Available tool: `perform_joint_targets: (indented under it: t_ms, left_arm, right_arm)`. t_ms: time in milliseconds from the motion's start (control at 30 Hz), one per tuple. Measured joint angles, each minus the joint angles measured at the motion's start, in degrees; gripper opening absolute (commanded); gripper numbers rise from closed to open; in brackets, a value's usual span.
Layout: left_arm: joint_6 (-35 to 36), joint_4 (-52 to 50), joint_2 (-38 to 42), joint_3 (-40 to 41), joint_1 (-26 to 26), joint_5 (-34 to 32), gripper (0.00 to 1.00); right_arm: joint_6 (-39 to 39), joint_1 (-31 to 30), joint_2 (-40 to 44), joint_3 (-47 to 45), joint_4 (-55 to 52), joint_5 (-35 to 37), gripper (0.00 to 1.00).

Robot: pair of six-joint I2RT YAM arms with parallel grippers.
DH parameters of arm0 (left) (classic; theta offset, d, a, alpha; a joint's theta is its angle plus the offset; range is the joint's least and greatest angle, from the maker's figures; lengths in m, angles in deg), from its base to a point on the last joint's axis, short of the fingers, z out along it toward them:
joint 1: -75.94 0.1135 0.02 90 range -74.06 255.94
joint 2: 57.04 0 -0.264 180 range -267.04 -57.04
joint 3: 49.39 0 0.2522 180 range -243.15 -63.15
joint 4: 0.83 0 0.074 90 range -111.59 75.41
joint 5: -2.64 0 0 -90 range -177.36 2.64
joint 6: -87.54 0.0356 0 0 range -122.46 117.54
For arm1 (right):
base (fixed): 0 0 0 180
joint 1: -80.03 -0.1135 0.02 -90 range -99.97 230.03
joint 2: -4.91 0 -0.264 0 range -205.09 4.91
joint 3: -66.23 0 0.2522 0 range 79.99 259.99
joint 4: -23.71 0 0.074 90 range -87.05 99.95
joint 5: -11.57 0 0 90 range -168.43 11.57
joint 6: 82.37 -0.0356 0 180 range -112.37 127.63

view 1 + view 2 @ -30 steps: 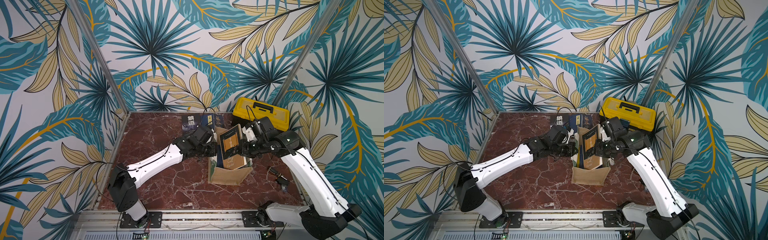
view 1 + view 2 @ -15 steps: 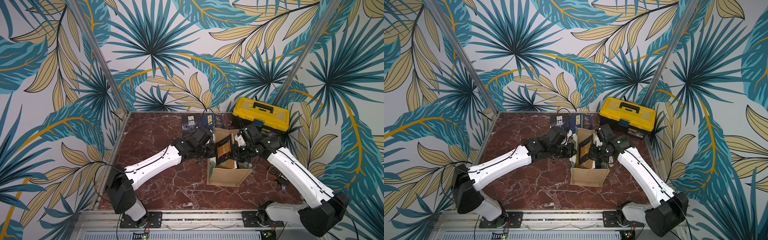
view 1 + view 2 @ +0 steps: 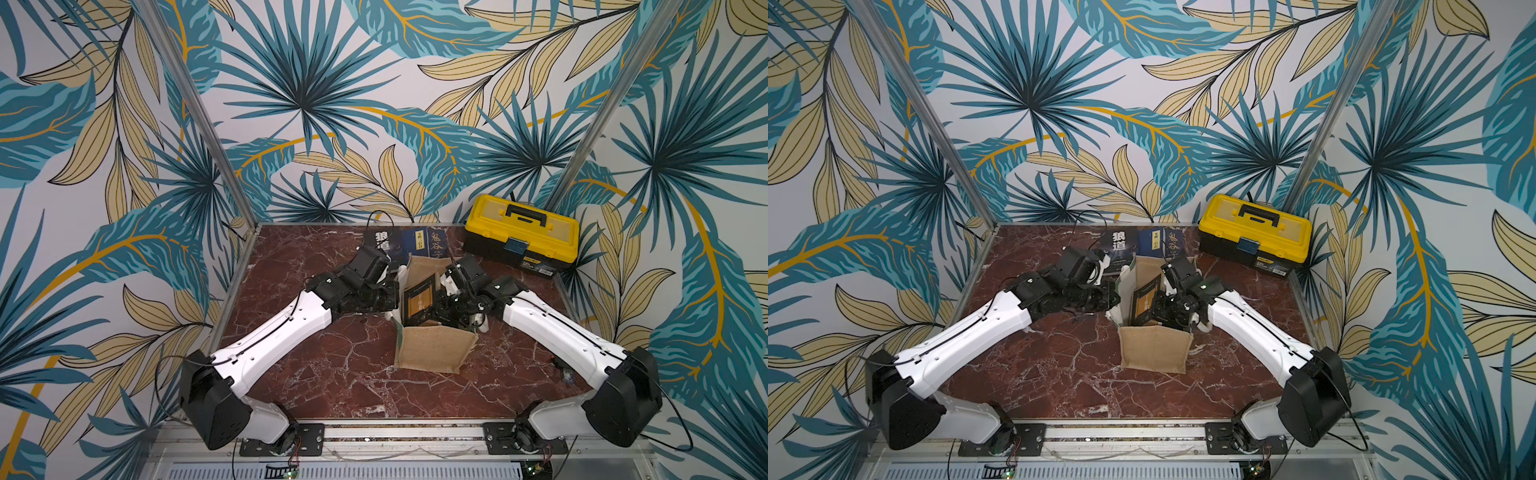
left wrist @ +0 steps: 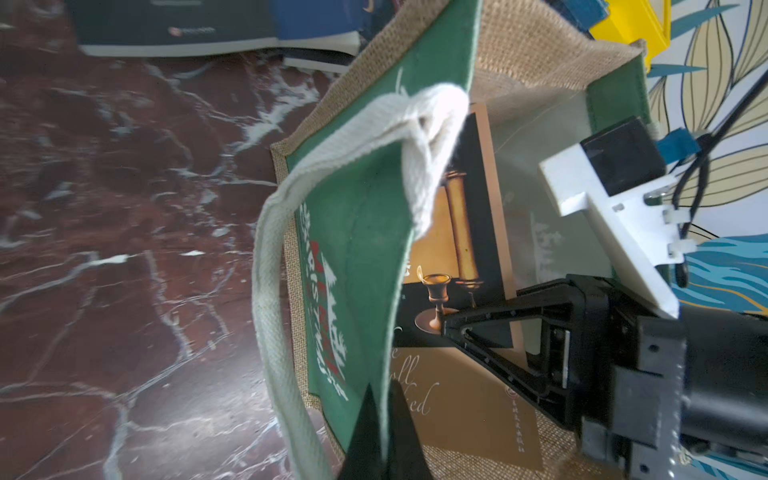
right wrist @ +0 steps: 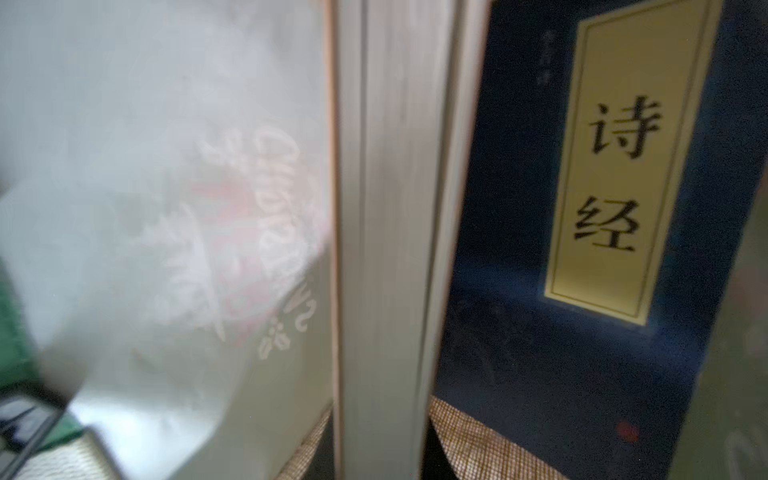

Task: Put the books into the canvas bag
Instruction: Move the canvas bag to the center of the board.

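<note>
Burlap-walled and boxy, the canvas bag (image 3: 434, 349) stands upright with its mouth open near the middle of the red marble worktop (image 3: 332, 365), and both arms converge on it. The left arm rises from its base at the near left corner, its white link sloping inward, then levels at the wrist so that the left claw (image 4: 384, 399) meets the bag from the side. Its two dark fingers are pinched tight on the rim of the green side panel (image 4: 365, 232), just beside the white handle (image 4: 270, 291) that droops over the outside. The right arm mirrors it from the near right corner, and its wrist bends down over the bag's mouth, so that the right claw (image 3: 442, 305) sits inside the bag. That claw is clamped on a dark book (image 3: 419, 301) with a gold picture on its cover, held on edge and partly sunk into the bag. In the right wrist view a navy book (image 5: 582, 249) with a yellow title strip stands inside, just beside the held one. More books (image 3: 415, 243) lie flat on the worktop behind the bag, near a yellow toolbox (image 3: 521, 235).
</note>
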Motion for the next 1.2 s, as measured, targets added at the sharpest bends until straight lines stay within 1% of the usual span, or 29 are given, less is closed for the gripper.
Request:
perform_joint_targets:
  t_ms: [100, 233, 300, 367, 467, 533, 567, 600, 633, 700, 833, 967, 1067, 1133, 1200]
  left_arm:
    - [1.4, -3.4, 5.8, 3.0, 5.5, 0.4, 0.00]
    - [4.2, -8.5, 12.5, 5.6, 14.8, 0.8, 0.00]
    - [5.8, -10.6, 15.2, 6.5, 19.5, 1.1, 0.00]
    - [7.8, -12.6, 17.3, 7.1, 24.5, 1.8, 0.00]
    - [10.9, -15.2, 18.9, 7.1, 31.6, 3.1, 0.00]
    - [13.1, -16.6, 19.0, 7.1, 35.8, 3.6, 0.00]
    - [14.1, -17.4, 18.9, 7.1, 37.4, 3.7, 0.08]
    - [15.1, -18.3, 18.9, 7.1, 38.8, 3.7, 0.25]
    - [16.1, -18.7, 18.8, 7.0, 39.7, 3.9, 0.36]
    - [17.4, -18.6, 18.8, 6.2, 40.6, 4.5, 0.46]
    - [18.1, -18.5, 18.8, 2.6, 40.9, 7.0, 0.48]
    - [17.0, -18.6, 18.3, -2.8, 39.5, 7.7, 0.48]
    - [15.9, -18.5, 16.9, -8.4, 34.2, 6.5, 0.48]
    - [15.1, -18.4, 15.2, -12.1, 29.7, 5.2, 0.48]
    - [14.5, -18.1, 12.3, -16.2, 24.0, 2.5, 0.48]
  right_arm:
    - [-0.9, -3.8, -5.7, 4.3, 2.4, -0.5, 0.00]
    - [-1.2, -8.1, -14.6, 13.1, 4.7, -1.5, 0.01]
    - [-1.2, -9.8, -19.0, 17.9, 5.5, -2.0, 0.03]
    - [-1.2, -11.1, -23.7, 23.2, 5.8, -2.9, 0.10]
    - [-0.7, -12.5, -31.6, 33.1, 5.2, -4.5, 0.27]
    - [0.3, -13.2, -36.2, 39.4, 4.6, -4.2, 0.34]
    - [0.6, -13.4, -37.4, 41.6, 4.5, -4.1, 0.37]
    - [1.2, -13.5, -38.5, 43.6, 4.1, -4.0, 0.42]
    - [2.0, -13.6, -39.0, 45.4, 3.5, -3.6, 0.44]
    - [3.6, -13.9, -39.1, 48.0, 2.2, -2.7, 0.47]
    - [7.4, -13.8, -37.1, 51.3, -1.2, 1.6, 0.51]
    - [11.3, -12.2, -31.9, 51.5, -5.4, 6.2, 0.53]
    - [13.6, -10.1, -27.6, 51.5, -7.8, 8.8, 0.55]
    - [14.8, -8.1, -24.8, 51.1, -8.5, 10.3, 0.55]
    - [15.7, -5.7, -21.7, 49.1, -8.5, 11.4, 0.55]
